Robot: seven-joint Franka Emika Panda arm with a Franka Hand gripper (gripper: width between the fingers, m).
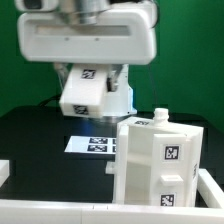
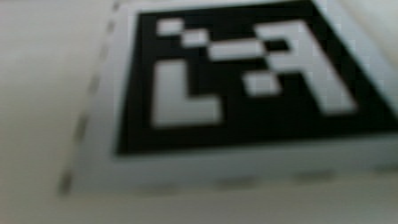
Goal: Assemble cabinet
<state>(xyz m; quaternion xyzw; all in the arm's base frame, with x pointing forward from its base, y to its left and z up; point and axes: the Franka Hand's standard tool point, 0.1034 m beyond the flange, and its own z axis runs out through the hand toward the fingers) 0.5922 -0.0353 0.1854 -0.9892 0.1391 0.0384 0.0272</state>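
In the exterior view the cabinet body [image 1: 155, 160], a tall white box with square tags on its side, stands at the front right. My gripper [image 1: 97, 80] hangs under the big white arm at the back. It holds a smaller white cabinet block [image 1: 82, 94] with a tag, lifted off the table and tilted. The fingers show at the sides of the block. The wrist view is filled by a blurred black-and-white tag [image 2: 249, 75] on a white face of that block [image 2: 71, 110], very close to the camera.
The marker board [image 1: 92, 145] lies flat on the black table [image 1: 35, 135] below the held block, just to the left of the cabinet body. A low white rail [image 1: 60, 212] runs along the front, and a green wall stands behind.
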